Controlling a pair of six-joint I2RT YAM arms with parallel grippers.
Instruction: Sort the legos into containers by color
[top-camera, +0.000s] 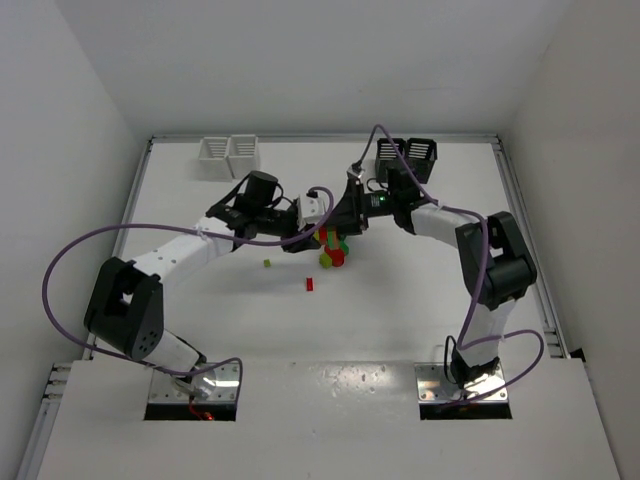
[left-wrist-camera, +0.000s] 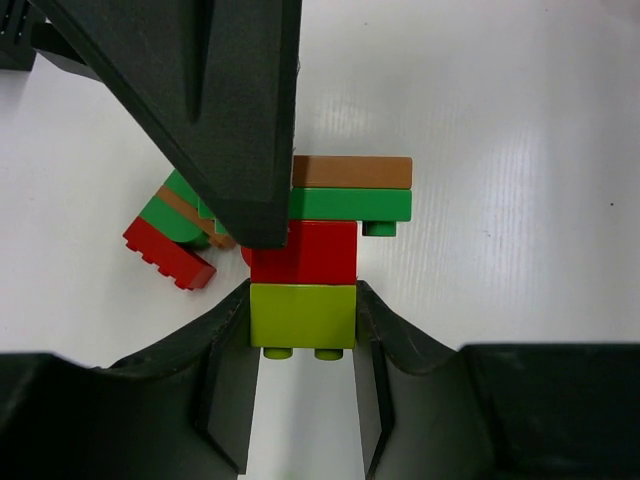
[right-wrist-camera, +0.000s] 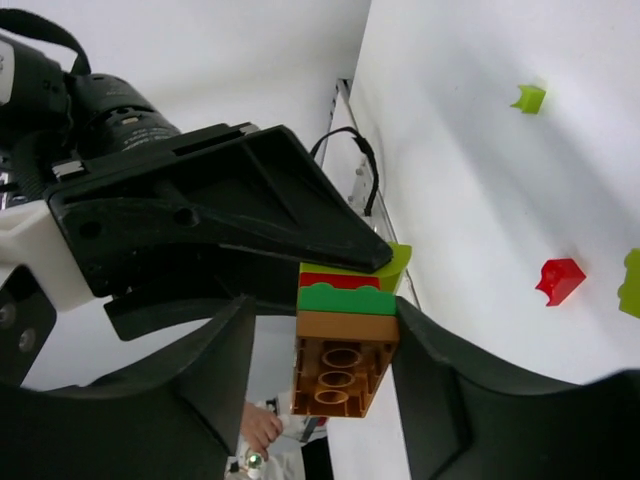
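Found a joined stack (left-wrist-camera: 325, 235) of yellow-green, red, green and brown layers, spanning fingertip to fingertip between the two grippers. Left gripper (left-wrist-camera: 303, 305) clamped on the yellow-green brick (left-wrist-camera: 303, 318) at its own end. Right gripper (right-wrist-camera: 335, 335) closing across the brown brick (right-wrist-camera: 345, 345) at the opposite end, with one finger also overlapping the red and green layers.

Risks, as judged:
- Separation at the wrong seam, leaving mixed colours in one grip, owing to that overlap.
- Sudden release on snapping, flinging a brick, owing to opposed pull.
- Slip from the left fingertips, given a hold on one brick only.

Second mixed chunk (left-wrist-camera: 170, 235) just beside the left fingers, loose red piece (right-wrist-camera: 558, 280) and loose yellow-green piece (right-wrist-camera: 530, 97) in front of the left gripper: liable to scatter under any dropped part.

White bins (top-camera: 228, 155) well beyond the left gripper, black bins (top-camera: 408, 155) nearer behind the right.
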